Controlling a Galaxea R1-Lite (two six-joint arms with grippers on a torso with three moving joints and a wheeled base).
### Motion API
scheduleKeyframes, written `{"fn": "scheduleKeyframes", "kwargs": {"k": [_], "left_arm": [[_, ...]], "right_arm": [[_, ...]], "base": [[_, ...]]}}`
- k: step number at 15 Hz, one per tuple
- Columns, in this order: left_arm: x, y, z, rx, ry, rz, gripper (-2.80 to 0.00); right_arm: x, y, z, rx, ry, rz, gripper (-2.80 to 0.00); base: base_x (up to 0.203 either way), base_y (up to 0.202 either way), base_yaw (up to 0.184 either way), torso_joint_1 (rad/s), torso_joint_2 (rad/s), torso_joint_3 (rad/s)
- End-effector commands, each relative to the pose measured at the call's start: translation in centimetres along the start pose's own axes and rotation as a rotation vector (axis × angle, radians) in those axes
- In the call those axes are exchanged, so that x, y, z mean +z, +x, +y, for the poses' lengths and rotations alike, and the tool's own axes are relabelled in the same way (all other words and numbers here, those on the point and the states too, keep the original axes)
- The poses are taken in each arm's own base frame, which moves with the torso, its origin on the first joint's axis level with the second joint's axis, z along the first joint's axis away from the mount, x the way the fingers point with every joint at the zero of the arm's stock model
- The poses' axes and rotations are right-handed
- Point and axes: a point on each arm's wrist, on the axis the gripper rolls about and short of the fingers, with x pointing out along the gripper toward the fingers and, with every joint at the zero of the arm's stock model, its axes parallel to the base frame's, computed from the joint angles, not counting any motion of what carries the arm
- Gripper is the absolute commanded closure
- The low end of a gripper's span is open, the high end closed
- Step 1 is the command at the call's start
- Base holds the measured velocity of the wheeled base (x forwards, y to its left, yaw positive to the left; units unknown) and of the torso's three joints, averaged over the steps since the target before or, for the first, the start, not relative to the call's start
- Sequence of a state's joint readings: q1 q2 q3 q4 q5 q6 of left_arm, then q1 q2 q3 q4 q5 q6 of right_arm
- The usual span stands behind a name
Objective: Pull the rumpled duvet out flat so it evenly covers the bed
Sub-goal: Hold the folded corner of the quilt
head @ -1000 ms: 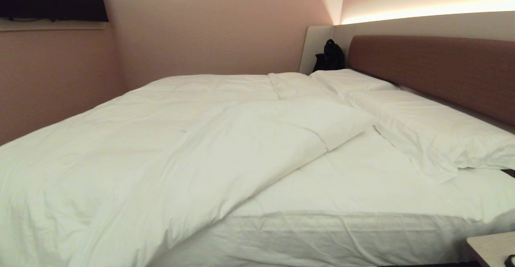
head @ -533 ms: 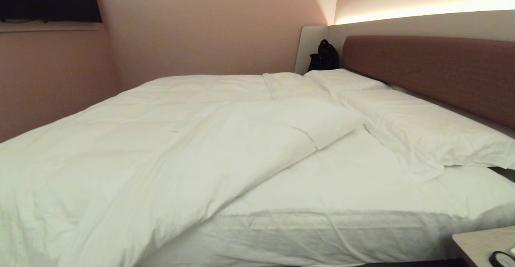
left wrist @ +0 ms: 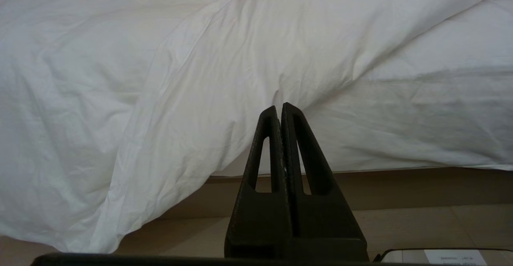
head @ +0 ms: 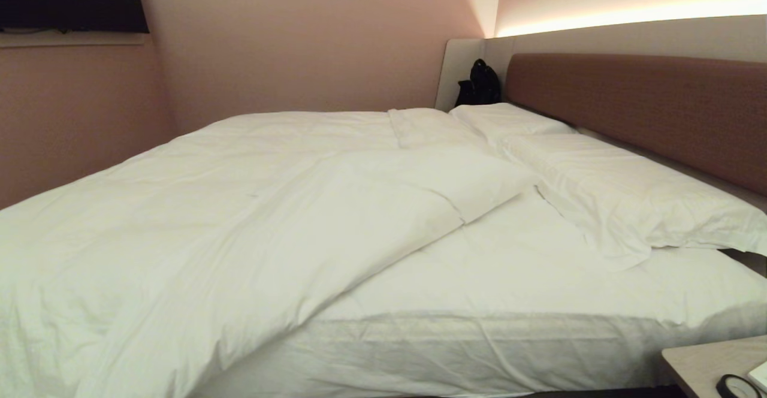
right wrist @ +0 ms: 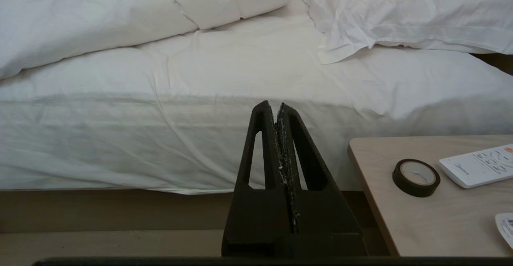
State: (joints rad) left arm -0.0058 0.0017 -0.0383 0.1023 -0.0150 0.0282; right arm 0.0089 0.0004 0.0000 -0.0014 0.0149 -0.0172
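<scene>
**A:** Status?

**B:** Both arms parked low at the bedside, neither in the head view. Left tool pressed together, empty. Right tool the same. Neither touches cloth.

**A:** Where's the duvet?

**B:** In the head view the duvet fills the bed from about 9 to 12 o'clock, with its near edge running diagonally from 7 o'clock up to a folded-back corner just right of centre. Bare sheet shows from there to 4 o'clock, below the pillows against the headboard.

**A:** Which arm's closer?

**B:** Left, I'd say. Its wrist view looks straight at the duvet edge hanging over the bed side, dead ahead at 12. The right tool faces bare sheet; the duvet is off at its 10 to 11. There's a table at its 4 o'clock with tape and a remote on it.

**A:** Pull direction?

**B:** My read: take the folded corner and drag it toward 3 o'clock in the head view, along the bed's length to the pillows. Tools must spread first.
</scene>
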Motion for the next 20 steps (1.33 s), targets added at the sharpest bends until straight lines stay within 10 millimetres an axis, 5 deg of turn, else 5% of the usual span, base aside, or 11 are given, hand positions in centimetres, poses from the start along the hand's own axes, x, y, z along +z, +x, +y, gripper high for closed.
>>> {"fn": "scheduleKeyframes", "kwargs": {"k": [1, 11, 15, 18, 20], "left_arm": [[0.0, 0.0, 0.0, -0.001, 0.002, 0.0, 0.0], [0.0, 0.0, 0.0, 0.005, -0.001, -0.001, 0.0], [1.9, -0.6, 0.0, -0.027, -0.071, -0.059, 0.0], [8.9, -0.9, 0.1, -0.114, -0.249, -0.084, 0.0], [13.9, 1.6, 0.1, -0.182, -0.389, -0.007, 0.0]], "right_arm": [[0.0, 0.0, 0.0, 0.001, 0.0, 0.001, 0.0], [0.0, 0.0, 0.0, 0.001, -0.001, 0.001, 0.0], [0.0, 0.0, 0.0, 0.001, -0.001, 0.001, 0.0], [0.0, 0.0, 0.0, 0.001, -0.001, 0.001, 0.0], [0.0, 0.0, 0.0, 0.001, 0.0, 0.001, 0.0]], "base": [[0.0, 0.0, 0.0, 0.0, 0.0, 0.0], [0.0, 0.0, 0.0, 0.0, 0.0, 0.0], [0.0, 0.0, 0.0, 0.0, 0.0, 0.0], [0.0, 0.0, 0.0, 0.0, 0.0, 0.0], [0.0, 0.0, 0.0, 0.0, 0.0, 0.0]]}}
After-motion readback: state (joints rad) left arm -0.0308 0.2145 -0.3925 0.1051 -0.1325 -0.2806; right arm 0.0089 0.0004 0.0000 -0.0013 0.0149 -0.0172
